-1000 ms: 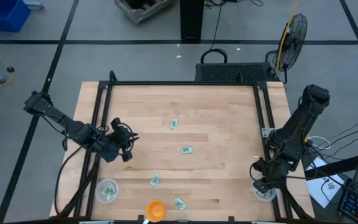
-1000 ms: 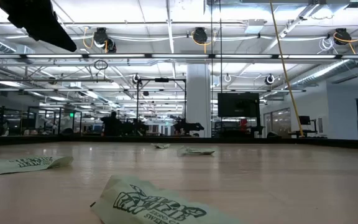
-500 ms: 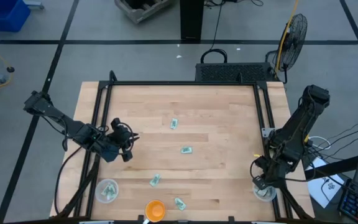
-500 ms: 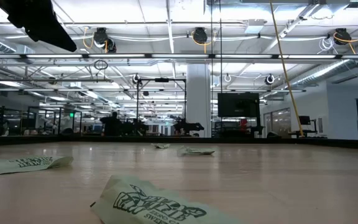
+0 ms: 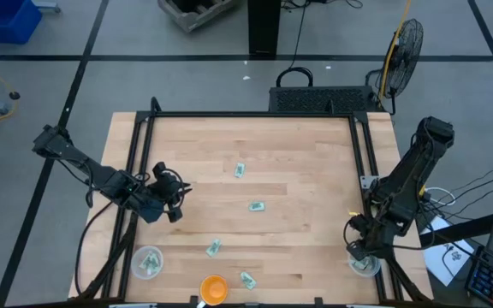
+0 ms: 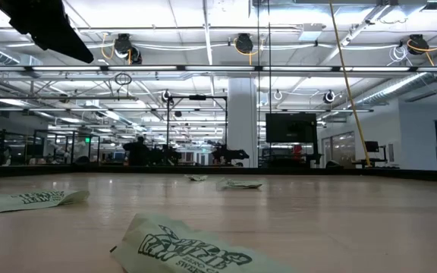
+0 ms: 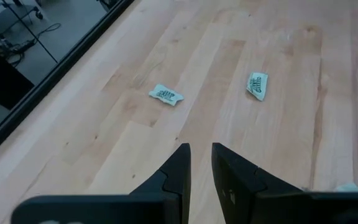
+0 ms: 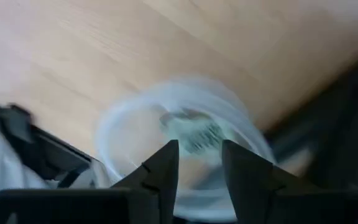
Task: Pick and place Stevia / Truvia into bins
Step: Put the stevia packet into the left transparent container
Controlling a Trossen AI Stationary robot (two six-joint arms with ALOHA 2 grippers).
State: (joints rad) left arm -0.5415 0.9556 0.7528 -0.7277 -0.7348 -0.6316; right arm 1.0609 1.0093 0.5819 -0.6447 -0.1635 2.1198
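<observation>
Four sachets lie flat on the counter [image 5: 298, 171]: one [image 5: 240, 170] mid-counter with its long axis running front to back, one [image 5: 256, 206] lying crosswise, one [image 5: 214, 248] slanted, and one [image 5: 246, 279] beside the orange bowl [image 5: 213, 288]. The left bin [image 5: 147, 262] holds sachets. The right bin [image 8: 179, 146], blurred, holds one sachet [image 8: 194, 133]. The right tool [image 8: 199, 163] hangs above it, slightly parted, gripping nothing. The left tool [image 7: 200, 163], nearly closed, is empty.

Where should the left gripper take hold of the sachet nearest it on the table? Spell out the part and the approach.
Probably straight down, pinching across its short width. The nearest sachet lies flat on the table, so only its top face and thin edges offer purchase. The left gripper hovers high above the table, off to the left, fingers slightly apart; nothing crowds the sachet.
</observation>
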